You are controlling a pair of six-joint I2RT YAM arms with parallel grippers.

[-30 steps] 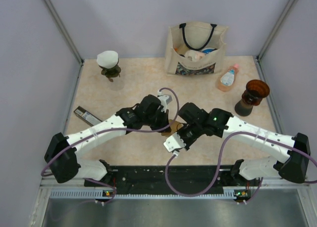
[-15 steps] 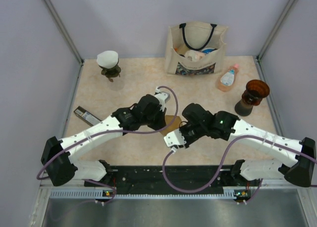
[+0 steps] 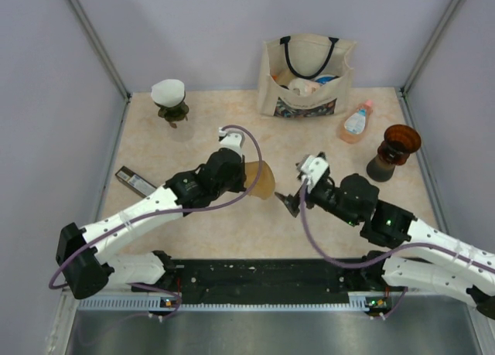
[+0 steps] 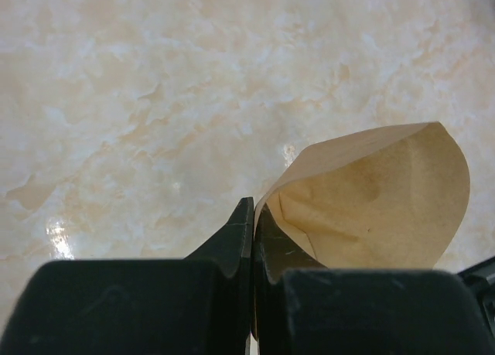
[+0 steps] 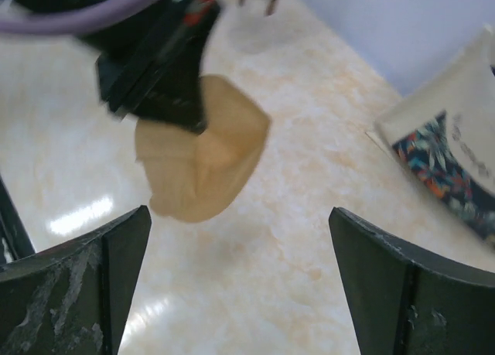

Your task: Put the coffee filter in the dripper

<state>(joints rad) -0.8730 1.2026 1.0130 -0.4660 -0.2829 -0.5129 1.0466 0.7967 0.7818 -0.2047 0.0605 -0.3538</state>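
The tabletop (image 3: 193,134) is a glossy beige marble pattern that catches bright glare. Plain lilac-grey walls close it in on three sides, with bare metal posts (image 3: 93,38) rising at the back corners.

The left gripper (image 4: 252,216) has its fingers pressed together on the edge of the brown coffee filter (image 4: 379,200). The filter stands out past the fingertips as an opened cone, held clear of the table. The right gripper (image 5: 240,216) has its jaws spread wide and holds nothing. It faces the filter from just beside it, without touching.

The amber dripper (image 3: 394,151) sits well off to the right gripper's outer side, near the table's right edge, with a pink bottle (image 3: 356,123) just beyond it. A canvas tote bag (image 3: 307,76) stands far ahead of both grippers, against the back wall. A dark stand with a white filter cone (image 3: 169,100) sits well ahead of the left gripper, toward the back left corner. A flat black object (image 3: 137,182) lies out on that gripper's left side.

A second ago the two grippers were crowded together at mid-table, with the filter mostly hidden between them. Since then the right gripper has opened and drawn back to the right. The left arm has carried the filter a little further from the bases.
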